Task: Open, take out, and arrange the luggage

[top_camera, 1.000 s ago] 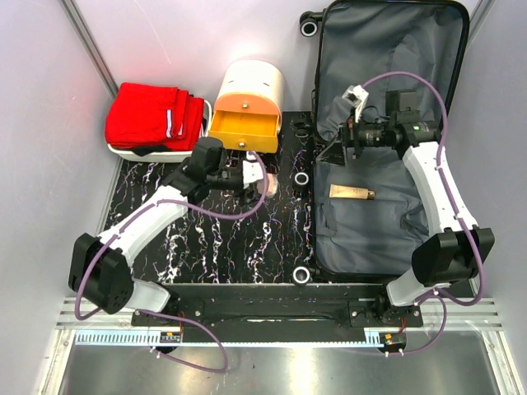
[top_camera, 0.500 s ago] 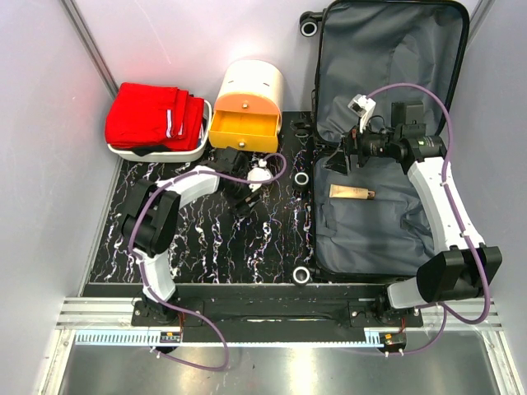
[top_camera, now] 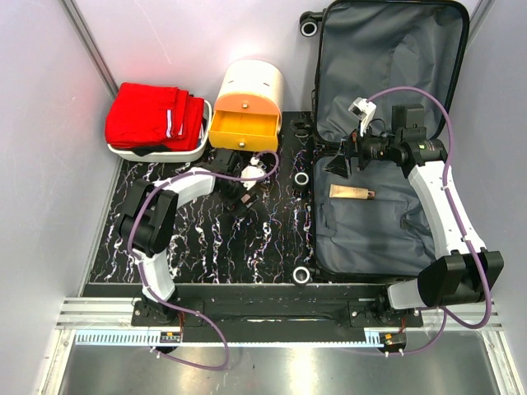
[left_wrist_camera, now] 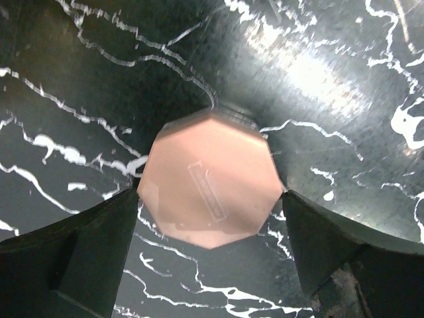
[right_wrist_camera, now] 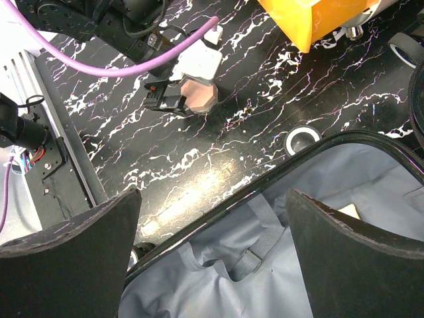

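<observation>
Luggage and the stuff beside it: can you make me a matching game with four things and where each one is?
Things:
1. red clothes
2. tan tube
3. pink octagon piece
4. orange drawer

Places:
A. lying on the grey lining of the open luggage
B. on the black marbled table, between the fingers of the left gripper
C. piled in the white tray
D. at the front of the cream round box

Pairs: 1-C, 2-A, 3-B, 4-D
</observation>
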Available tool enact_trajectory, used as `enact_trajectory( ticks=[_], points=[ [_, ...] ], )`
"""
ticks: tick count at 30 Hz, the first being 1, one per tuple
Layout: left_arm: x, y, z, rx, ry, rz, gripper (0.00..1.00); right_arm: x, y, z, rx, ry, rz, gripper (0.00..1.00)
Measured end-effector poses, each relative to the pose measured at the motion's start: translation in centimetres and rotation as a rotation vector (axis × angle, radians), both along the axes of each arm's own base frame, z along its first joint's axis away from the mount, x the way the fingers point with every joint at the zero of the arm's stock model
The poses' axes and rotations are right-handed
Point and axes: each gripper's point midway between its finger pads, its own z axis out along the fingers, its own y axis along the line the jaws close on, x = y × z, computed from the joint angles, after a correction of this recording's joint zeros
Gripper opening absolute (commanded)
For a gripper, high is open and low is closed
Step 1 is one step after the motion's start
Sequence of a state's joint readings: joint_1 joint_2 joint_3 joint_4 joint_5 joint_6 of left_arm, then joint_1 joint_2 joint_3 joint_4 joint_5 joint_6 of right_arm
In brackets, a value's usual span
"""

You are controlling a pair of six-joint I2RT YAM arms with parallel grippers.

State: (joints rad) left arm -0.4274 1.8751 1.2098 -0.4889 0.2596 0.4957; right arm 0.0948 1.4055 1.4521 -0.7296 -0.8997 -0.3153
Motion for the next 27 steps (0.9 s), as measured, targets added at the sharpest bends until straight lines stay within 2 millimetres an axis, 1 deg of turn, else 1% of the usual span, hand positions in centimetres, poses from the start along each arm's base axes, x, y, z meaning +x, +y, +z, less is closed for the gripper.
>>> enact_trajectory(
  ticks=[1, 5, 8, 9, 11, 15, 18, 25, 27],
  points=[
    [-0.1, 0.3, 0.0, -0.002, -0.002, 0.007, 0.95, 0.0, 0.0, 0.0, -0.001, -0.001, 0.001, 1.0],
    [0.1, 1.5, 0.2, -0.011, -0.012, 0.031, 0.88, 0.0, 0.0, 0.0, -0.001, -0.002, 0.002, 1.0],
    [0.5, 1.7, 0.4, -0.031, -0.03, 0.036, 0.89, 0.0, 0.0, 0.0, -0.001, -0.003, 0.003, 1.0],
    [0.6, 1.7, 0.5, -0.04, -0.037, 0.037, 0.92, 0.0, 0.0, 0.0, -0.001, -0.004, 0.003, 1.0],
    [0.8, 1.4, 0.8, -0.063, -0.056, 0.03, 0.93, 0.0, 0.0, 0.0, -0.001, -0.004, 0.004, 1.0],
    [0.9, 0.7, 1.2, -0.098, -0.076, 0.005, 0.93, 0.0, 0.0, 0.0, -0.001, -0.004, 0.004, 1.0],
    [0.9, 0.3, 1.4, -0.11, -0.081, -0.011, 0.92, 0.0, 0.0, 0.0, -0.001, -0.003, 0.004, 1.0],
    [0.8, 0.2, 1.2, -0.118, -0.082, -0.019, 0.75, 0.0, 0.1, -0.1, 0.001, 0.001, 0.007, 1.0],
    [0.8, 0.2, 1.3, -0.12, -0.083, -0.021, 0.67, 0.1, 0.1, -0.2, 0.001, 0.003, 0.008, 1.0]
  ],
)
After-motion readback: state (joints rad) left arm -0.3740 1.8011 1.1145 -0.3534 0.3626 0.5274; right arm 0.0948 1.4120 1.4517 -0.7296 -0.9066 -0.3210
